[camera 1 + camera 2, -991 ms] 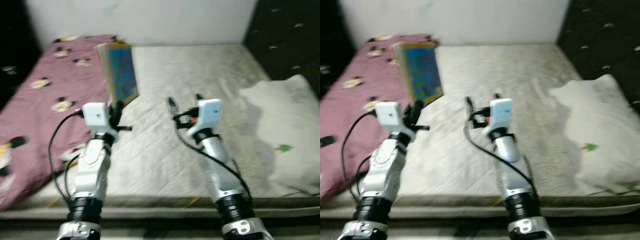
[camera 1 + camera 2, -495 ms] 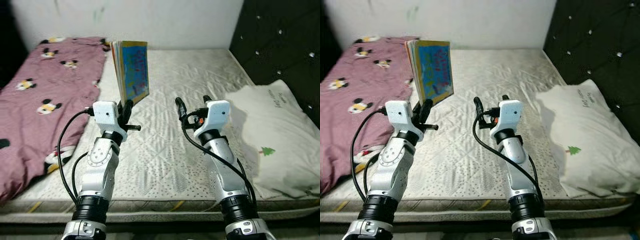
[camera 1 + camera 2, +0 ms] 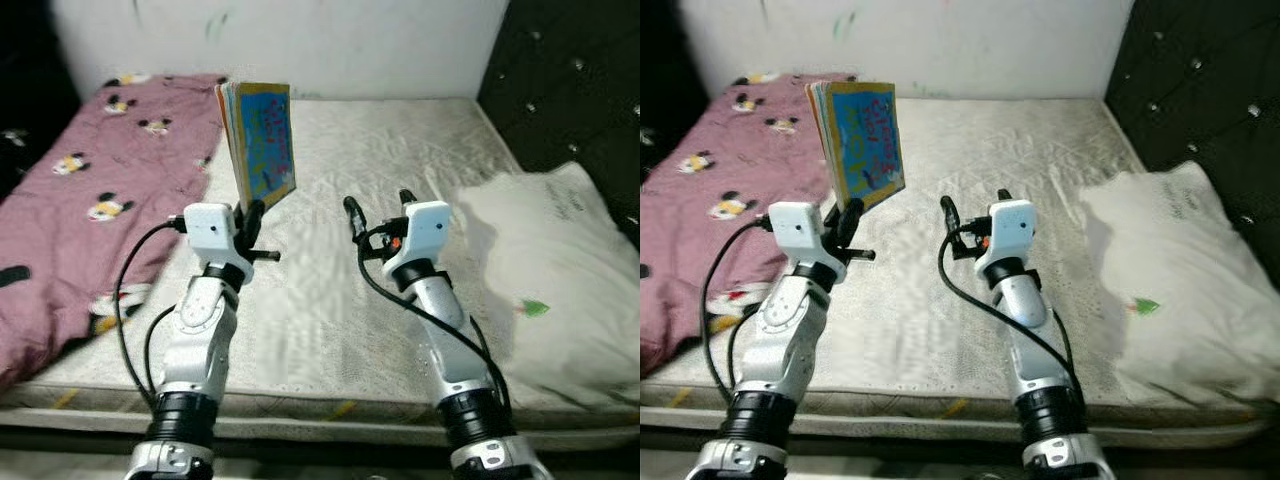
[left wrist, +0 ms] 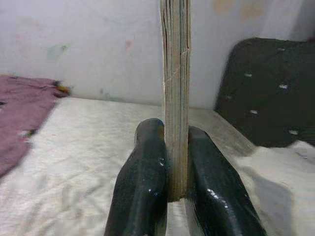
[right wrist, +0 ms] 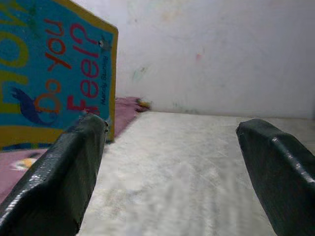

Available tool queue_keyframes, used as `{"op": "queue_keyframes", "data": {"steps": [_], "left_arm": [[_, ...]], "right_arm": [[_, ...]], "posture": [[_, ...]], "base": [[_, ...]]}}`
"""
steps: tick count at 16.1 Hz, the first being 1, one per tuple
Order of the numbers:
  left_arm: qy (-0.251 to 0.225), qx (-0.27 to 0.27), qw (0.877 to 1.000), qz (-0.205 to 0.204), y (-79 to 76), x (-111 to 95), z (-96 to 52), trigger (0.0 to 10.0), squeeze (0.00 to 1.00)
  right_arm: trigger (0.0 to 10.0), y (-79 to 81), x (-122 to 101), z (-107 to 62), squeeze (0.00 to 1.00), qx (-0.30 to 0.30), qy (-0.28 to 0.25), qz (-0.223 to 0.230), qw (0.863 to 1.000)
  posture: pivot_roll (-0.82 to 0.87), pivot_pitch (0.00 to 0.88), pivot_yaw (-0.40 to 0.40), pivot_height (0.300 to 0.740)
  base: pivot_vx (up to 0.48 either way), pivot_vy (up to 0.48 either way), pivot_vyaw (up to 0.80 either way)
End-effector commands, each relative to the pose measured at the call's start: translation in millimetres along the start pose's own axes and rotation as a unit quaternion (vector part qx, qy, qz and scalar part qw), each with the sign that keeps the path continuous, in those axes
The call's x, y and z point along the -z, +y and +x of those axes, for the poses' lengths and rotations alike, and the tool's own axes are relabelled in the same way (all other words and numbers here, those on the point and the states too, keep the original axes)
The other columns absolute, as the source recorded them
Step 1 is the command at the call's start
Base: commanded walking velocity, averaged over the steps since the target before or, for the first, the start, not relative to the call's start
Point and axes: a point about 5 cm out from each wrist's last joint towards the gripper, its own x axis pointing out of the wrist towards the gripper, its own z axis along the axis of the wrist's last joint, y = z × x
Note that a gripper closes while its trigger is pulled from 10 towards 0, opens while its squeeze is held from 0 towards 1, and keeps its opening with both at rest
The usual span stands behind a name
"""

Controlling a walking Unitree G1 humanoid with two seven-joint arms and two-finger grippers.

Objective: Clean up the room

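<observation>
Now the left gripper (image 3: 248, 218) still clamps the upright blue-and-yellow picture book (image 3: 262, 150) above the bare beige mattress (image 3: 330, 300); the right gripper (image 3: 377, 206) stays spread, empty.

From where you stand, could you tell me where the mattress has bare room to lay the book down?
The widest bare patch is the middle of the mattress, between the pink blanket and the white pillow, back to the wall. The left gripper holds the book upright; the right gripper hangs open over that patch. The sides are covered.
</observation>
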Motion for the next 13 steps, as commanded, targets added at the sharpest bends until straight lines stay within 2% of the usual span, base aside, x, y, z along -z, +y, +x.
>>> {"op": "queue_keyframes", "data": {"steps": [1,7,13], "left_arm": [[-0.021,0.006,1.0,0.011,0.5,-9.7,3.4,10.0,0.0],[-0.023,0.011,1.0,0.008,-2.3,-10.7,5.7,10.0,0.0],[-0.026,0.015,1.0,-0.002,-3.5,-10.9,6.7,10.0,0.0]], "right_arm": [[10.0,3.2,-1.7,2.3,0.0,0.001,-0.005,0.003,1.0],[10.0,3.1,-1.2,3.5,0.0,0.001,-0.005,0.001,1.0],[10.0,3.3,0.0,3.5,0.0,-0.001,-0.004,-0.001,1.0]], "posture": [[-0.09,0.039,0.017,0.74],[-0.09,0.03,0.019,0.74],[-0.09,0.024,0.021,0.74]], "base": [[0.0,-0.319,0.0],[0.0,-0.329,0.0],[0.0,0.0,-0.07]]}}
